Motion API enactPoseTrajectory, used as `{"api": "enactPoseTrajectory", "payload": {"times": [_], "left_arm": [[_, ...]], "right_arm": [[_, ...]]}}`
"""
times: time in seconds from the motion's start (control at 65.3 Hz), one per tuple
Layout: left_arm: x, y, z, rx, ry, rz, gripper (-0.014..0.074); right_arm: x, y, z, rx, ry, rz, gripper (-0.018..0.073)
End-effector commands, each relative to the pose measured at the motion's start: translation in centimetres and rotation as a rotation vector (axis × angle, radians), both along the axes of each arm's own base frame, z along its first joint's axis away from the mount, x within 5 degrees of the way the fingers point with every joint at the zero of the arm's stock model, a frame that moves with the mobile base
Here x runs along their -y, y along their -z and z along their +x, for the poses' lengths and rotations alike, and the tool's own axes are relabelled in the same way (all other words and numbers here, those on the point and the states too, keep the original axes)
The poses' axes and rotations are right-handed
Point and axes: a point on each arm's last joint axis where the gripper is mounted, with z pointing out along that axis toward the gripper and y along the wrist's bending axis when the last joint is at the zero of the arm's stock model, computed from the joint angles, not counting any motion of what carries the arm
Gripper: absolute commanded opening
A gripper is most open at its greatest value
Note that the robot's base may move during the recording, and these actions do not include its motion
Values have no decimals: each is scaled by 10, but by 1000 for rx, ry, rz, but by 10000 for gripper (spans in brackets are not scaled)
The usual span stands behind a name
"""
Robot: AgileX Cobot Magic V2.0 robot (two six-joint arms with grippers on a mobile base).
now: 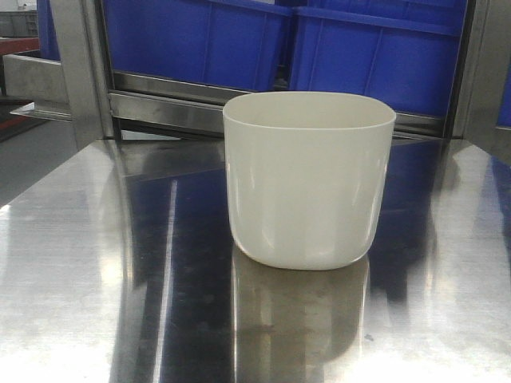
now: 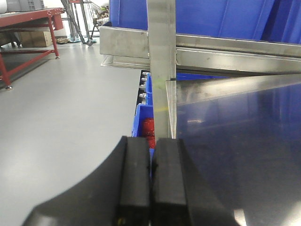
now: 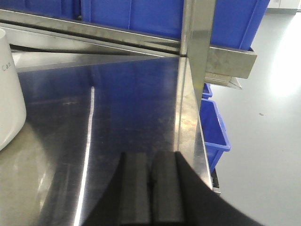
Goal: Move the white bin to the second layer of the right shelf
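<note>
White bin (image 1: 307,179) stands upright mid steel tabletop (image 1: 80,279), mirrored in the shiny top. Blue crates (image 1: 359,48) sit on the rack behind. Left gripper (image 2: 151,186) and right gripper (image 3: 151,188) are both clenched pad-to-pad, near the table's side edges. Grey floor (image 2: 61,108), with a red workbench (image 2: 28,19) far left.

Industrial workshop or warehouse premises. Evidence: large blue plastic storage crates (image 1: 367,56) on stainless-steel racking (image 2: 161,56), polished steel tabletop (image 1: 72,271), bare grey sealed floor (image 2: 61,117), red-framed metal workbench (image 2: 28,19) beyond.

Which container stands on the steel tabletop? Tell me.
The white bin, cream and upright, alone on the tabletop; the blue crates sit on the rack behind it.
</note>
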Motion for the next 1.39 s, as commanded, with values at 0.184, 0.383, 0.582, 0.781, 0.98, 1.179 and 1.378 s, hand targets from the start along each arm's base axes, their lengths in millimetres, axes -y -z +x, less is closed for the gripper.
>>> {"api": "enactPoseTrajectory", "payload": {"times": [0.184, 0.383, 0.582, 0.781, 0.98, 1.179, 1.378], "left_arm": [[0, 4, 1, 64, 4, -16, 85], [0, 4, 1, 64, 4, -16, 85], [0, 4, 1, 64, 4, -16, 85], [0, 4, 1, 64, 4, -16, 85], [0, 4, 1, 64, 4, -16, 85], [0, 4, 1, 64, 4, -16, 85], [0, 4, 1, 64, 4, -16, 85]], "right_arm": [[1, -15, -1, 124, 11, -7, 48], [1, -20, -2, 140, 11, -7, 48], [1, -35, -6, 141, 6, -7, 48], [0, -53, -3, 61, -1, -9, 48], [-1, -67, 11, -164, -16, -14, 48], [-1, -79, 42, -187, -4, 2, 48], [0, -98, 74, -363, 18, -6, 48]]}}
